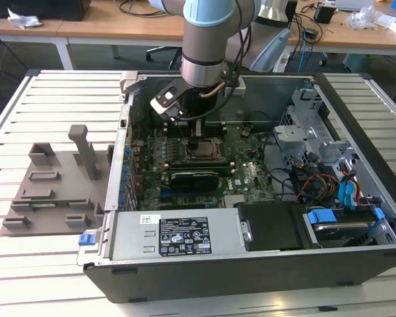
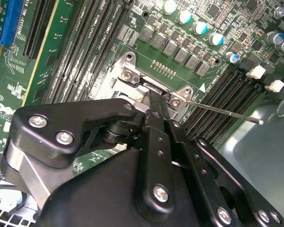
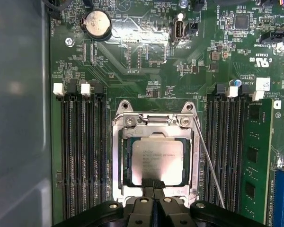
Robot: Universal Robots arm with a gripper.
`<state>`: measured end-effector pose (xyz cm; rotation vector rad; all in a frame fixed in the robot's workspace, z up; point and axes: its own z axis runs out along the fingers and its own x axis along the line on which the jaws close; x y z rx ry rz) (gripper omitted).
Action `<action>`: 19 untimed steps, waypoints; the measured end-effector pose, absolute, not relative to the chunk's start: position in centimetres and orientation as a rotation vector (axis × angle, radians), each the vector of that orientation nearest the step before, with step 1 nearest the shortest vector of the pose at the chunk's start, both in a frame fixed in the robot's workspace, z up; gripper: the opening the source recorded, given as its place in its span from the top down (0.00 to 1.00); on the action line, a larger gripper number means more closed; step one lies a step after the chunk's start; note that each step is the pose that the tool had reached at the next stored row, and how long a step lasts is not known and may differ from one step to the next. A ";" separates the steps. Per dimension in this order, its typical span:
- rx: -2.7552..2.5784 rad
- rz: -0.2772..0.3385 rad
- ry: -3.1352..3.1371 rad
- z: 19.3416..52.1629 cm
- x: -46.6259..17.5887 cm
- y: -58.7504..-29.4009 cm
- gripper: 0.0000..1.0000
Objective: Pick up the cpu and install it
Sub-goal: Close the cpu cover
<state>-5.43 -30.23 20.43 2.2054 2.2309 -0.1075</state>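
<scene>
The cpu (image 3: pixel 156 160), a small square chip with a silvery-grey top, lies flat inside the metal socket frame (image 3: pixel 118 156) on the green motherboard. My gripper (image 3: pixel 154 183) stands straight over the socket with its two black fingers pressed together, and their tips meet at one edge of the cpu. In the exterior view the gripper (image 1: pixel 193 141) reaches down into the open computer case, just above the cpu (image 1: pixel 200 154). In the second wrist view the black fingers (image 2: pixel 154 123) cover most of the socket (image 2: pixel 128 71). The thin socket lever (image 3: pixel 210 165) stands swung out beside the frame.
Memory slots (image 3: pixel 83 151) flank the socket on both sides. A long black card (image 1: pixel 195 177) lies just in front of the socket. The case (image 1: pixel 251 264) walls, drive bays and cables (image 1: pixel 330 191) close in around it. A grey pegged tray (image 1: pixel 53 191) sits on the exterior view's left.
</scene>
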 end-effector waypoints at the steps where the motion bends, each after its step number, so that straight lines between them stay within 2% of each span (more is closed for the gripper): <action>1: 2.205 -0.108 2.231 20.4 -5.4 -30.2 0.89; 12: 2.205 -0.104 2.232 20.5 -3.3 -30.2 0.89; 19: 2.205 -0.107 2.231 21.9 -3.3 -30.3 0.89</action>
